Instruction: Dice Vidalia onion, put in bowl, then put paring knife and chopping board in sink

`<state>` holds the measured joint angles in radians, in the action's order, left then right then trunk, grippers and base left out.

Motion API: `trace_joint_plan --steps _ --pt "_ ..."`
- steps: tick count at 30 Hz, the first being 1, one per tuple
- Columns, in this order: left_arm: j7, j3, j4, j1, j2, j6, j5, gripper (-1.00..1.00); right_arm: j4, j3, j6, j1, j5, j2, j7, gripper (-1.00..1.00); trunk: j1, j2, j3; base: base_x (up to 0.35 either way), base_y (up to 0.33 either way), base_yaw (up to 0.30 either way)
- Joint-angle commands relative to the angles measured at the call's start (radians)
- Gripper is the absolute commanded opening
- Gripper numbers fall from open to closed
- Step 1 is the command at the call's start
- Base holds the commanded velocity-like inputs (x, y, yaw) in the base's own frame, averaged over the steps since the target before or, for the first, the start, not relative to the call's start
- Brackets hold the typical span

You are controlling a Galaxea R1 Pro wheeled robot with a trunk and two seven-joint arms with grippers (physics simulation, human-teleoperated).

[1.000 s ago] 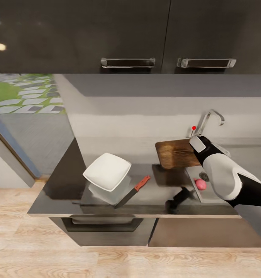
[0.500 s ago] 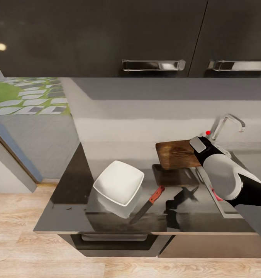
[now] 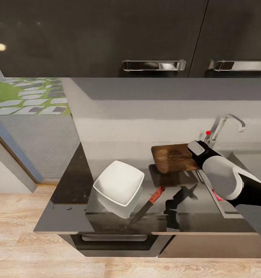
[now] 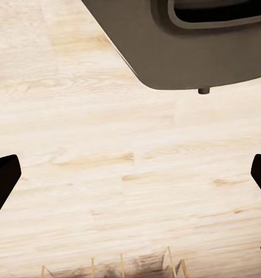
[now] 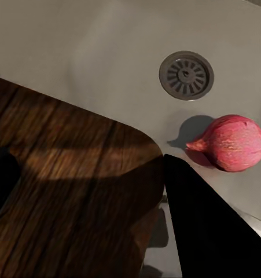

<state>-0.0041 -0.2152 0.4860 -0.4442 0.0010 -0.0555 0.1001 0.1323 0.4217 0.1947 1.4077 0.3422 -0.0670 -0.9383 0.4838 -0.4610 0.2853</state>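
Dark cabinets hang over the grey countertop (image 3: 107, 216), where the bowl (image 3: 119, 182) and paring knife (image 3: 148, 204) lie left of the sink (image 3: 227, 210). Lifted, the chopping board (image 3: 173, 157) sits clamped in the right gripper (image 3: 196, 148); it probably needs setting down next. Wooden floor runs beneath the left gripper (image 4: 130, 176), fingers spread. Beside the held board, the onion (image 5: 231, 142) rests near the drain (image 5: 186, 75).

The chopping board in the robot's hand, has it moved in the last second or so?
Yes. The right gripper still holds the chopping board and has carried it slightly left and lower over the countertop. The bowl and paring knife stayed put; their earlier shift was the camera moving.
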Motion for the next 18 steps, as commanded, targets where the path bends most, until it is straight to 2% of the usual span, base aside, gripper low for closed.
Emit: trace_joint_plan --steps 1,13,15,18 --pt "0.0 -0.003 0.003 -0.001 0.001 -0.006 0.01 1.0 0.0 -0.008 0.007 0.001 0.007 0.0 -0.002 -1.0 0.001 -0.002 0.002 0.0 0.0 0.0" --pt "0.0 -0.003 0.004 -0.001 0.001 -0.006 0.01 1.0 -0.017 -0.007 0.005 -0.002 0.011 -0.006 0.003 -1.0 0.001 -0.002 0.002 0.0 0.0 0.0" --pt "0.0 -0.003 0.003 -0.001 0.001 -0.006 0.01 1.0 -0.017 -0.007 0.005 -0.002 0.023 -0.006 0.003 -1.0 0.001 -0.002 0.002 0.0 0.0 0.0" --pt "0.0 -0.003 0.004 -0.001 -0.001 -0.006 0.01 1.0 -0.021 -0.007 -0.001 -0.003 0.066 -0.006 0.0 -1.0 0.001 -0.002 0.002 0.0 0.0 0.0"
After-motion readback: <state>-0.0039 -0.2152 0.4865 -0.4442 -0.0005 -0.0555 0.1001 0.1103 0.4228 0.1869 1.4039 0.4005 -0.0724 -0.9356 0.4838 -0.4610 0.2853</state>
